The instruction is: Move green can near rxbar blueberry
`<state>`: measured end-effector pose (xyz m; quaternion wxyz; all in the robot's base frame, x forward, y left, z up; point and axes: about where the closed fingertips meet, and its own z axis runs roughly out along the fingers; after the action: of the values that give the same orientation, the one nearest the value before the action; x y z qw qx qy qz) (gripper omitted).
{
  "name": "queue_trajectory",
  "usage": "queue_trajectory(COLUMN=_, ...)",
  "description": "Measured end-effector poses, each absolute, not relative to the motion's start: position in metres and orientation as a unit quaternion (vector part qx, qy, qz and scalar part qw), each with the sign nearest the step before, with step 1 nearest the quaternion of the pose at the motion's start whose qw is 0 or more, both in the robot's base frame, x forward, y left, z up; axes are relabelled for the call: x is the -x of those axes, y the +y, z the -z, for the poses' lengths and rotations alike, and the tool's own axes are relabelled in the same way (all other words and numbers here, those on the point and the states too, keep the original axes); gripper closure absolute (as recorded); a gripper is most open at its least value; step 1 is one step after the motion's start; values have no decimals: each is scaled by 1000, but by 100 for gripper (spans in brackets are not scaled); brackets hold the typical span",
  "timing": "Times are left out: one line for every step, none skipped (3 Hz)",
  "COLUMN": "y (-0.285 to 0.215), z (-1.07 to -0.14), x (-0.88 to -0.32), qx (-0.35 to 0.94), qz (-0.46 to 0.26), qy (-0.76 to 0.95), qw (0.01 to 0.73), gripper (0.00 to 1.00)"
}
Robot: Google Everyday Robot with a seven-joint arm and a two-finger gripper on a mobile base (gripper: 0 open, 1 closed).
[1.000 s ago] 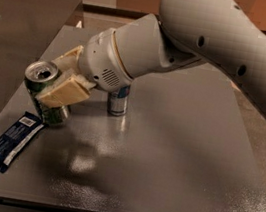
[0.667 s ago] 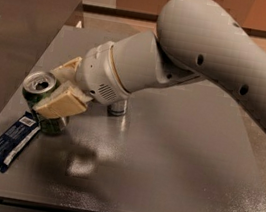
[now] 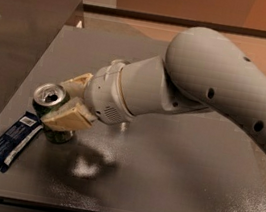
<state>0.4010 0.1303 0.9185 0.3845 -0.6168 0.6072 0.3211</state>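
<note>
The green can (image 3: 51, 108) stands at the left of the grey table, tilted slightly, its silver top showing. My gripper (image 3: 70, 102) has one tan finger (image 3: 67, 119) across the can's front and the other behind it, opening around the can. The rxbar blueberry (image 3: 12, 139), a flat dark blue wrapper with a white label at its far end, lies just left of the can, close beside its base. The can's bottom is at or just above the table; I cannot tell which.
The grey table (image 3: 172, 175) stretches to the right and front of the can. A darker surface (image 3: 19, 28) lies beyond the table's left edge. My large white arm (image 3: 212, 86) spans the table's middle and right, hiding what stands behind it.
The gripper with the can has moved down and slightly toward the front right, staying close to the blue bar. The slim can behind is now hidden by the arm.
</note>
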Motion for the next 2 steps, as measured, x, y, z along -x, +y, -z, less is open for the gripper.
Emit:
queue_trajectory(y=129, z=-910, x=-399, qx=601, qz=-327, qy=611, qw=398, gripper=59)
queue_trajectory(y=130, z=-912, x=-397, qx=603, qz=-325, qy=610, qw=398, gripper=35)
